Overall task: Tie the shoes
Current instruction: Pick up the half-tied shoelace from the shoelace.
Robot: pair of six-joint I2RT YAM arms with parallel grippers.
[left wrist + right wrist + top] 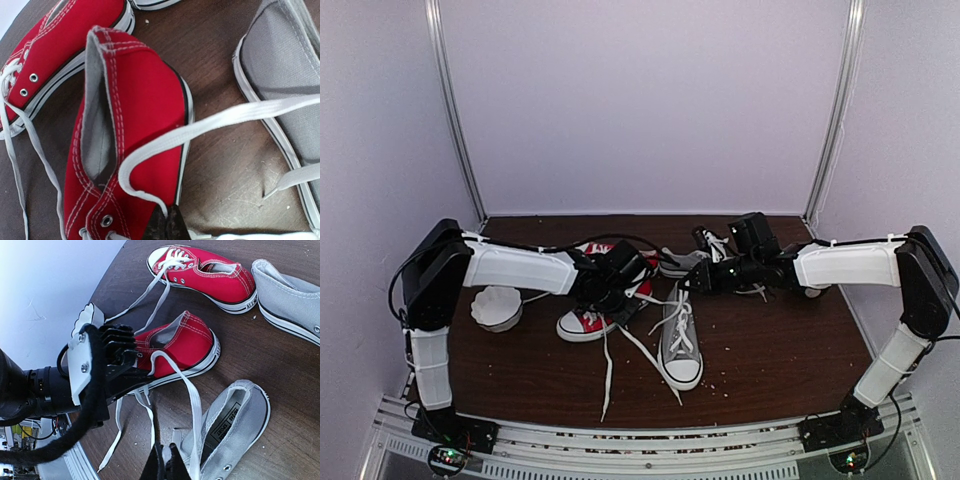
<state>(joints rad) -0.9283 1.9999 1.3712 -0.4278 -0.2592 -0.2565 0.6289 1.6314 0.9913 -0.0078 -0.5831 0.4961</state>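
Mostly cropped left gripper [167, 227] pinches a lace [210, 124] of the grey shoe [290, 65].

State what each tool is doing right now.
Left tool: closed on a white lace.
Right tool: closed; contents cannot be told.

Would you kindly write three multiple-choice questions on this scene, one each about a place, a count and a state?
1. Where is the white scalloped bowl? A) left of the red sneakers B) by the back wall C) far right
2. How many red sneakers are there? A) one B) two C) three
3. The left hand is: A) open in the air B) shut on a white lace C) clamped on a red sole

1 A: the top view shows it beside the left arm.
2 B: the right wrist view shows both.
3 B: the lace loop ends in its fingertips and runs to a grey sneaker.
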